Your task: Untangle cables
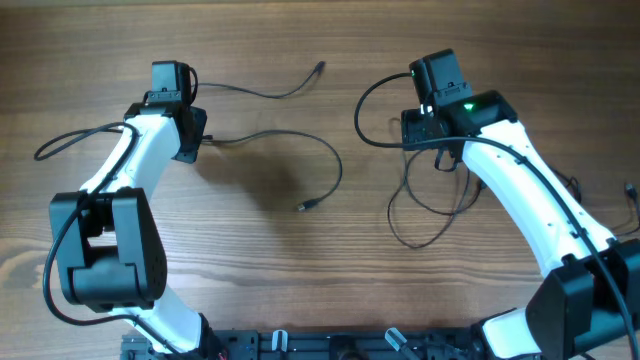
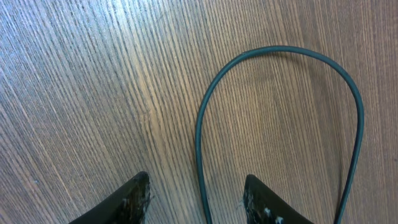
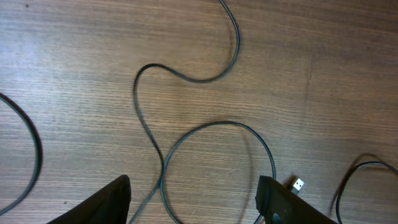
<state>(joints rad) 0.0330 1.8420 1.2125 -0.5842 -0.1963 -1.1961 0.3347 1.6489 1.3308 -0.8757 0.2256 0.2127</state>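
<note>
Several thin black cables lie on the wooden table. One cable (image 1: 330,160) runs from my left gripper (image 1: 200,140) in a wide arc to a small plug (image 1: 305,207). In the left wrist view that cable (image 2: 280,50) loops ahead and passes between my left gripper's (image 2: 198,190) open fingers, untouched by either. A second cable (image 1: 270,93) lies at the back. Under my right gripper (image 1: 440,150) a cluster of crossing loops (image 1: 425,205) remains. The right wrist view shows these loops (image 3: 217,124) below my open right gripper (image 3: 194,182), and a silvery plug (image 3: 298,185) beside its right finger.
The arms' own thicker black wiring trails at the far left (image 1: 60,145) and along the right edge (image 1: 630,190). A black rail (image 1: 300,345) runs along the table's front edge between the two arm bases.
</note>
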